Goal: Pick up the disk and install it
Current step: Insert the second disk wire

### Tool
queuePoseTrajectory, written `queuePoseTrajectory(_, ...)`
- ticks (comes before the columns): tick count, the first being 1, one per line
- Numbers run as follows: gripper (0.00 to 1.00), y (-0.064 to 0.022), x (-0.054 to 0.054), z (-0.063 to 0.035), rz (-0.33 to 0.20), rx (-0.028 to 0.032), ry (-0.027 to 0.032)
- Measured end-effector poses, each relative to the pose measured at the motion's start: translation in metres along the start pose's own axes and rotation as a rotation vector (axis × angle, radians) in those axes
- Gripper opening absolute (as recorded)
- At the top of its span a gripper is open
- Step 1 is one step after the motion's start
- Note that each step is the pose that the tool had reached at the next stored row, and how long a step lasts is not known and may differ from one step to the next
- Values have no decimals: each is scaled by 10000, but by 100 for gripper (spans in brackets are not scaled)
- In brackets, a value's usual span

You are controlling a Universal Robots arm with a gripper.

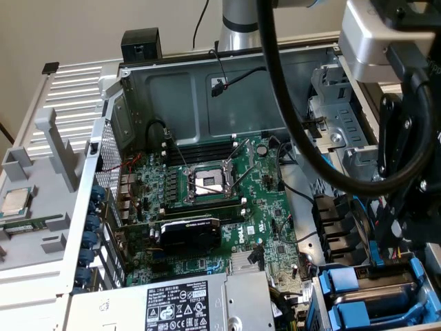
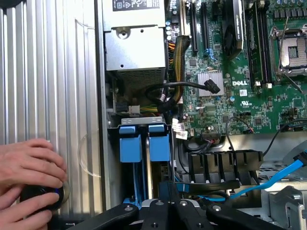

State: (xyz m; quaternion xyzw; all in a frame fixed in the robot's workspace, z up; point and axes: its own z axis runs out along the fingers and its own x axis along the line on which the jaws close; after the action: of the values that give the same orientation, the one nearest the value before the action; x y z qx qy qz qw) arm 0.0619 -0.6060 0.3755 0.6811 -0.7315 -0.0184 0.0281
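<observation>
The tool, fingers drawn together, hangs over the blue-framed disk seated in the drive bay beside the motherboard; a misaligned grasp could snag the blue cable, and a person's hand lies near.

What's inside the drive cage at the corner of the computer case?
Two bright blue carriers sit side by side in the drive cage, latch ends showing. The gripper, shut, hangs over them. A metal disk shows between the blue ends.
</observation>
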Motion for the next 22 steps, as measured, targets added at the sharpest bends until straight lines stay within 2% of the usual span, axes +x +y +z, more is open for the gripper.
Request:
queuePoseTrajectory(2,11,-1,0,0,-92,1,6)
queuePoseTrajectory(5,11,-2,0,0,-628,12,41)
queuePoseTrajectory(7,11,-1,0,-1,-996,41,63)
queuePoseTrajectory(9,11,0,0,-1,-1335,110,73)
queuePoseTrajectory(12,11,-1,0,1,-1764,270,60)
queuePoseTrajectory(14,11,-2,0,0,-2110,331,71)
queuePoseTrajectory(22,11,-1,0,2,-3557,364,142)
